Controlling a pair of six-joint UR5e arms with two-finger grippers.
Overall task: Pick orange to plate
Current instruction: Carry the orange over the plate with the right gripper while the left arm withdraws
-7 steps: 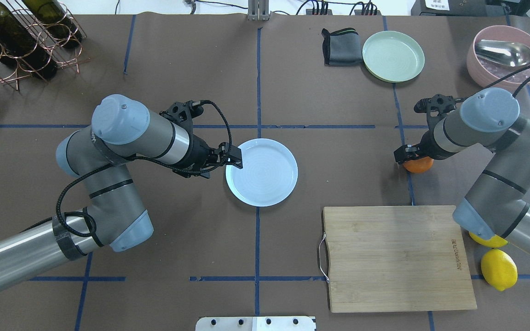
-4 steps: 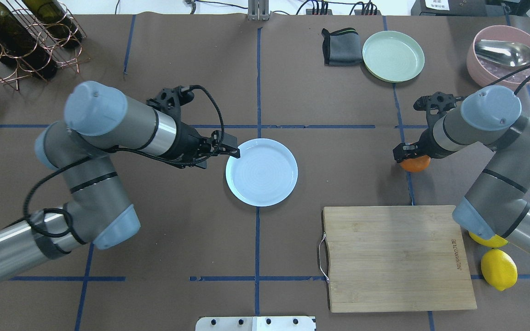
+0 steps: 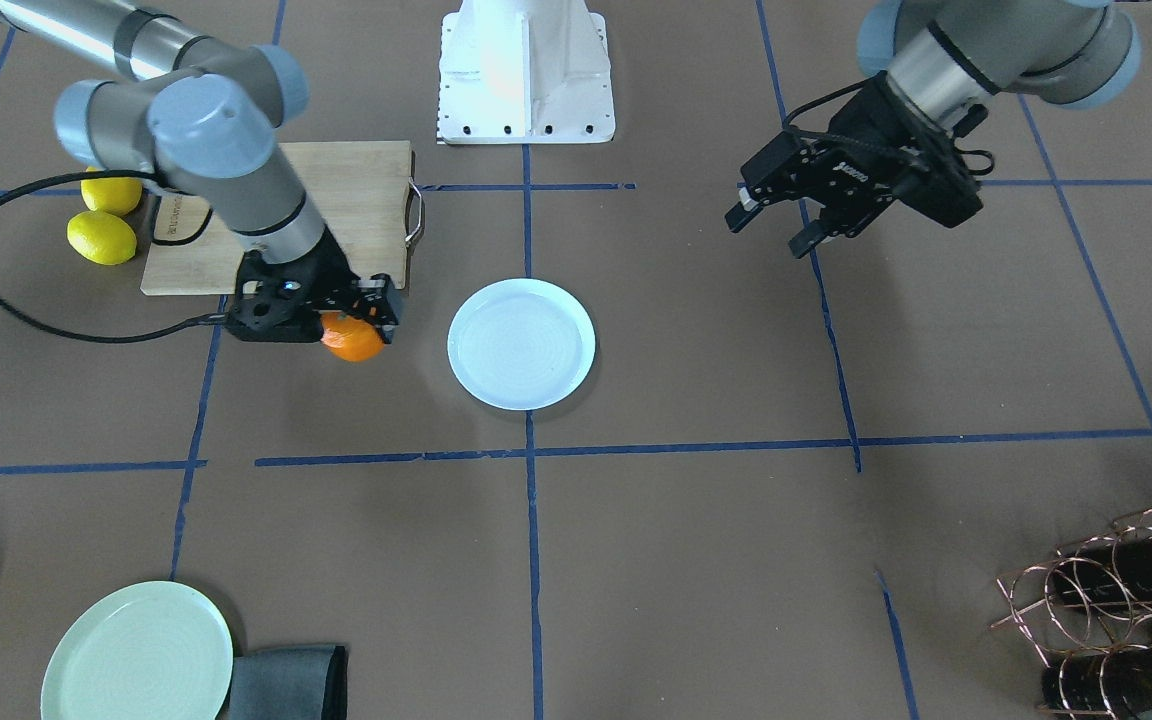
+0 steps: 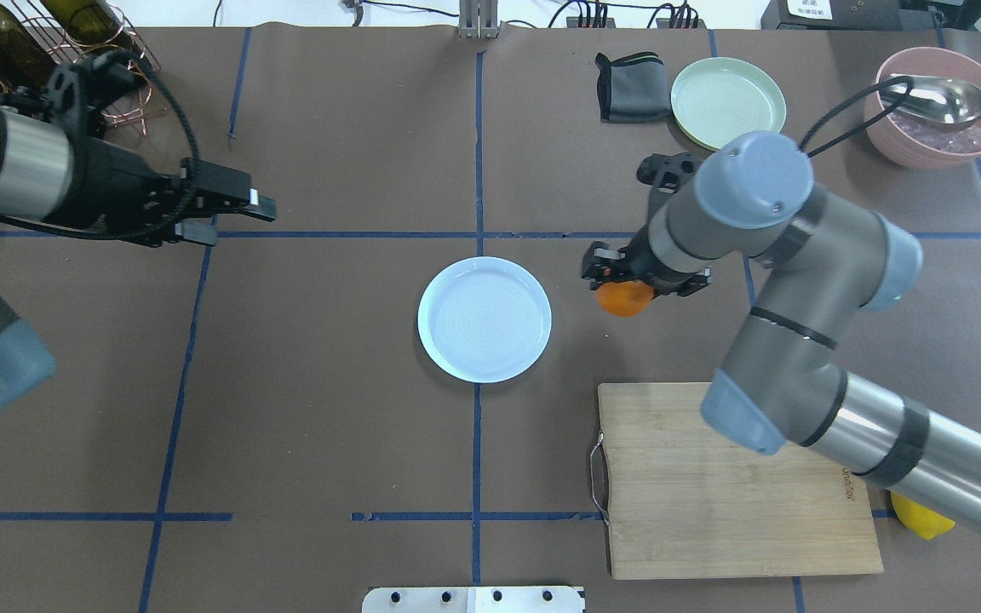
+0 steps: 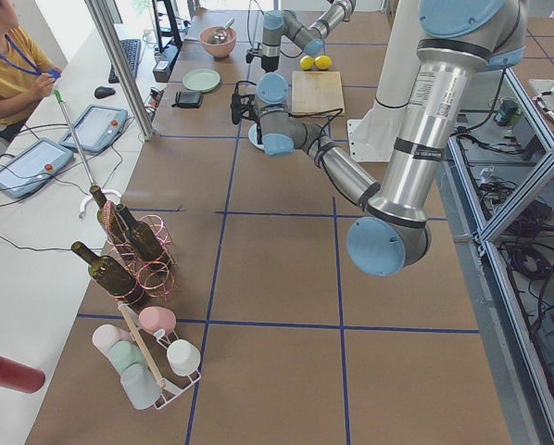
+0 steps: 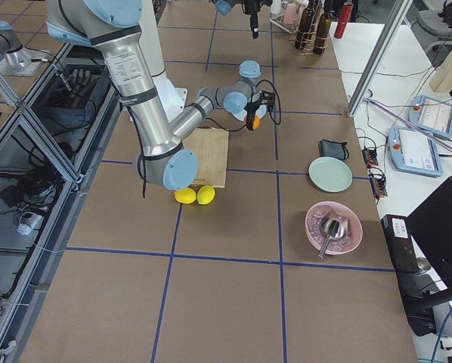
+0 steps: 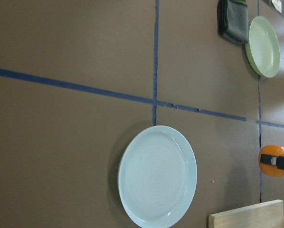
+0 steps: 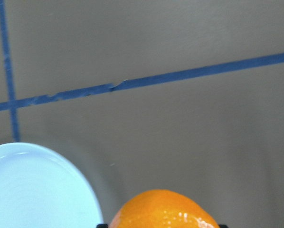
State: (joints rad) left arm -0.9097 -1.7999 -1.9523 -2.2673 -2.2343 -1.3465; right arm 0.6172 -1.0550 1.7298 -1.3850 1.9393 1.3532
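Right gripper (image 4: 622, 285), clamped on the orange (image 4: 624, 300), moved from the table's right side to just beside the plate (image 4: 484, 319); left gripper (image 4: 239, 217) left the plate rim, now up in the air.

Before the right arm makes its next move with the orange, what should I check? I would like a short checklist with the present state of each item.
1. Orange held by right gripper: ok, jaws shut on it.
2. Orange above plate: not ok, it is beside the plate, apart from its rim.
3. Plate holds nothing else: ok.
4. Left gripper away from plate: ok, it is open and well to the side.
5. Orange high enough to pass over the rim: ok.
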